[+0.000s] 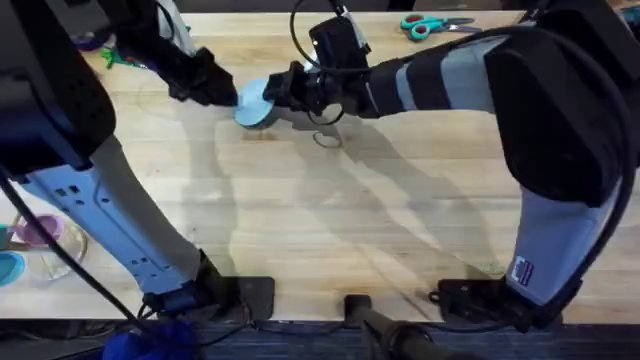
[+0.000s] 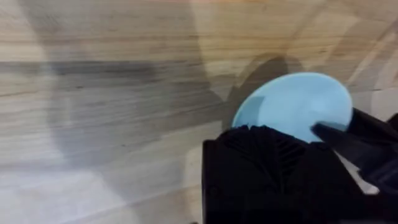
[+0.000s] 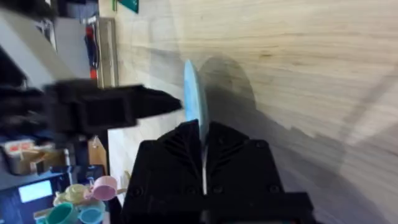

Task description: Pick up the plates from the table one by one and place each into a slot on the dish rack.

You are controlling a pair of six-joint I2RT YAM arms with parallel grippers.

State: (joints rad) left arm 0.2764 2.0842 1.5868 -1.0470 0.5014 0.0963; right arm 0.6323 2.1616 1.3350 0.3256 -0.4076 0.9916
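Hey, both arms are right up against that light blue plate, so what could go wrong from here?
1. The right pincer pinches the small round light blue plate by its thin rim, edge-on above the light wood table; it might pivot or slip out.
2. The left pincer sits right at the plate's opposite side; if this is a handover, mistimed release could drop it.
3. The two pincers are close and may collide.
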